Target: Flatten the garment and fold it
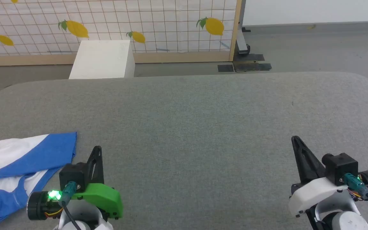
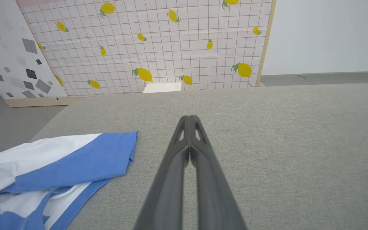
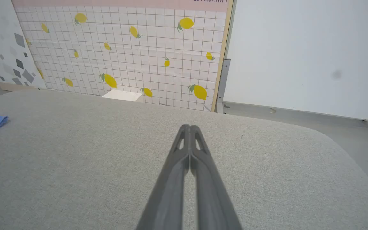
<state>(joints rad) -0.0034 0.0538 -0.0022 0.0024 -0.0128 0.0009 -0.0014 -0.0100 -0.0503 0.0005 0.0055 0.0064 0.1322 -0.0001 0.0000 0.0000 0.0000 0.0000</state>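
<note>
Your shirt (image 1: 21, 166) lies bunched at about 8 o'clock on the surface (image 1: 203, 121), running off the left edge of the head view. White and blue cloth are folded over each other, and one blue part lies flat with its corner toward 1 o'clock.

Just beside it, at its 3 o'clock, is your left tool (image 1: 97, 152). It is clenched, with the two dark fingers pressed together and nothing between them. In the left wrist view a strip of bare grey fabric separates the fingers from the blue edge, so the tips are clear of the cloth.

Your right tool (image 1: 295, 140) sits well apart, at about 5 o'clock on the surface. It is likewise clenched on nothing and points toward 12 over bare grey fabric. From its wrist view, a blue corner of the shirt shows far off at 9 o'clock.

Beyond the far edge, at 11 o'clock, a white box (image 1: 102, 59) stands on the floor (image 1: 315, 48) before a lemon-print panel (image 1: 158, 28).
</note>
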